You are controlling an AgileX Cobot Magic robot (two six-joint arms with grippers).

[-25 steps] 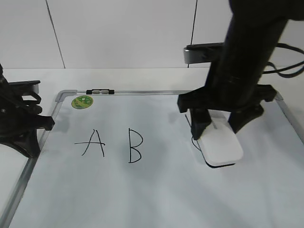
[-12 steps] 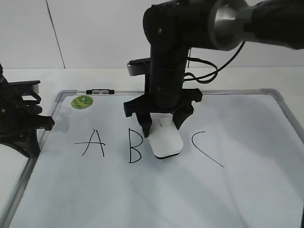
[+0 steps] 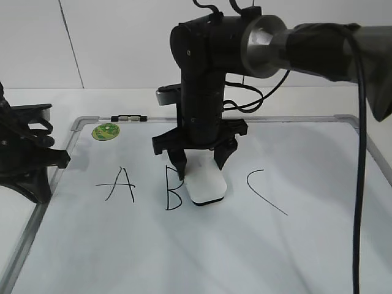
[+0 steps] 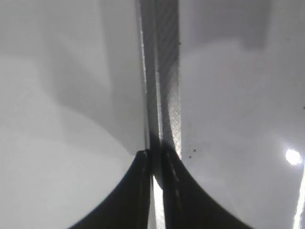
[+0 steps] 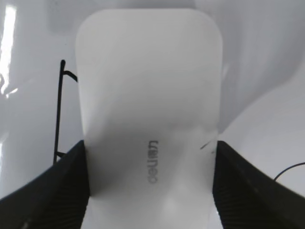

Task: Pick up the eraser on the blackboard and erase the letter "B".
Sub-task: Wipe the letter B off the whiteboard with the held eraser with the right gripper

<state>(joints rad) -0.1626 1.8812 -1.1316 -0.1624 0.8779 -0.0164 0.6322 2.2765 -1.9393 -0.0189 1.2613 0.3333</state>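
**Eraser held against the right side of the "B"**

At the centre of the blackboard (image 3: 318, 245), the right gripper (image 3: 199, 163) points straight down with its two black fingers (image 3: 179, 162) pressed on either side of the eraser (image 3: 206, 184). The jaws stand fairly wide, clamped on the white block's long sides; the right wrist view shows the eraser (image 5: 150, 119) filling the gap between both fingers, with a faint grey printed word on its smooth top. The eraser's thin dark base rests on or just above the board surface; contact cannot be told for certain.

The letter "B" (image 3: 173, 190) lies at 9 o'clock from the eraser, its two bowls touching or partly covered by the block's left edge. In the right wrist view the straight black stem (image 5: 58, 109) runs just beside the eraser at 9 o'clock. The "A" (image 3: 119, 183) sits farther out at 9 o'clock, well apart, and the curved "C" (image 3: 263, 191) lies near the eraser at 3 o'clock.

At 11 o'clock on the board are a round green sticker (image 3: 106, 131) and, on the top frame, a small black-and-silver clip (image 3: 129, 117).

The left gripper (image 3: 33, 160) waits at the board's left edge, at 9 o'clock. Its wrist view shows the dark fingertips (image 4: 143, 164) nearly together over the silver frame strip (image 4: 164, 95), holding nothing.
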